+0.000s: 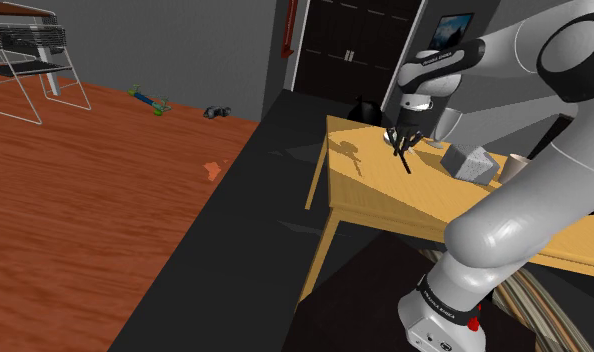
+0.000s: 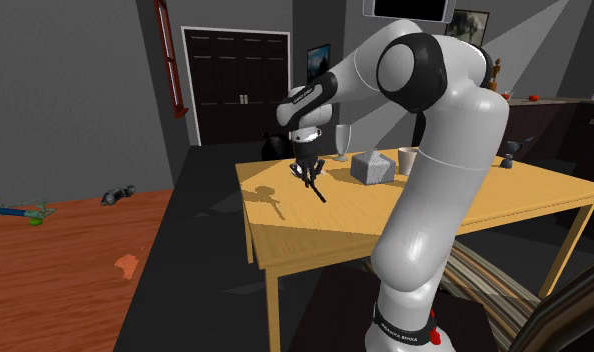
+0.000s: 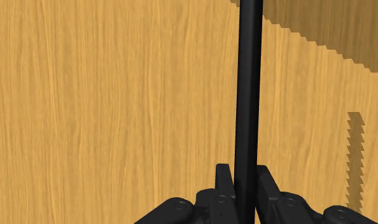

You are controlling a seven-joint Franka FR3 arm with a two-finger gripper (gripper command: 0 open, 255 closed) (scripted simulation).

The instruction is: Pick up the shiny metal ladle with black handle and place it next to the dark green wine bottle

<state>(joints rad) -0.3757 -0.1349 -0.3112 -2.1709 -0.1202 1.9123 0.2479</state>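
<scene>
2 fingers (image 3: 224, 184) clasp ladle (image 3: 248, 89) handle | handle btwn them, touching both | over wood table (image 3: 105, 102)

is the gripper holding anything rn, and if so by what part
Yes. The gripper holds the ladle by its black handle, with the jaws shut on either side of the shaft.

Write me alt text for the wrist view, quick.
The hand clasps the ladle by its black handle, which runs straight away from it over the light wooden table. A jagged shadow lies on the wood beside the handle.
</scene>
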